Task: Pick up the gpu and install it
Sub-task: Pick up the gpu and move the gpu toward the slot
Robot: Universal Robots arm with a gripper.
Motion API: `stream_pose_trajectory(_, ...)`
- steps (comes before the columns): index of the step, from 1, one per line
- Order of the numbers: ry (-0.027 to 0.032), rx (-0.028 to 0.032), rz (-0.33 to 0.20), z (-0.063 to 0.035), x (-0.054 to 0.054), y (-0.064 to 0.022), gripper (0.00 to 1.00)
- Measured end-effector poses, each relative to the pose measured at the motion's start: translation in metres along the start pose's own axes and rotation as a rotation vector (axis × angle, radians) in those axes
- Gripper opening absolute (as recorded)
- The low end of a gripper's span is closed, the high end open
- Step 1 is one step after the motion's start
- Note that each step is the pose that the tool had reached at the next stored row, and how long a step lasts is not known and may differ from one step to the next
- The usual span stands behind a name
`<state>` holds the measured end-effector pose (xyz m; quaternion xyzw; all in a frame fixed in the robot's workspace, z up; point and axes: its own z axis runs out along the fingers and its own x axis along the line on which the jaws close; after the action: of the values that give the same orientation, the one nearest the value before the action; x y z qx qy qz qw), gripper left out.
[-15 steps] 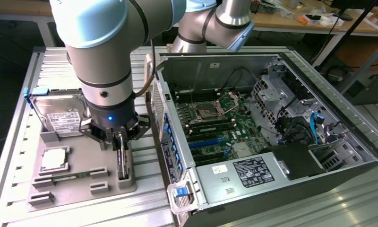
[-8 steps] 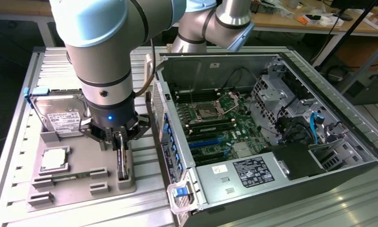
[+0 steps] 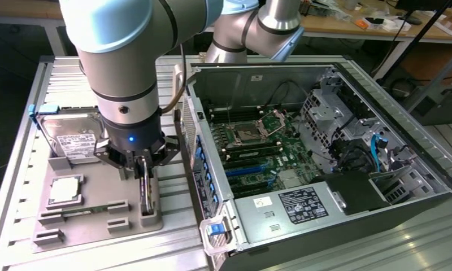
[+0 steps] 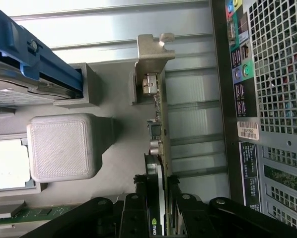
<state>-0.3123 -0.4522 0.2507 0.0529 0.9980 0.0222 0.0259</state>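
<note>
The gpu (image 3: pixel 146 195) stands on edge in a slot of the grey fixture plate (image 3: pixel 98 226), at the exterior view's left of the open computer case (image 3: pixel 324 152). My gripper (image 3: pixel 143 169) points straight down over it. In the wrist view the card (image 4: pixel 159 124) runs away from the camera to its silver bracket (image 4: pixel 151 54), and my gripper (image 4: pixel 158 201) has its black fingers (image 4: pixel 138 201) pressed against both faces of the card, shut on it. The card still sits in the fixture.
On the same fixture lie a silver hard drive (image 3: pixel 75 138) in a blue carrier (image 4: pixel 34 54), a processor (image 3: pixel 65 190) and a memory stick (image 3: pixel 83 212). A grey block (image 4: pixel 61 146) stands beside the card. The case's rear panel (image 4: pixel 272 74) is close by, and its motherboard (image 3: pixel 256 147) is exposed.
</note>
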Motion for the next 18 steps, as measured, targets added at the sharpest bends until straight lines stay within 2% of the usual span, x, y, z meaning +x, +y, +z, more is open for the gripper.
stream_pose_trajectory(18, -0.0001, -0.0003, 0.0, -0.0078, -0.0004, 0.0004, 0.27)
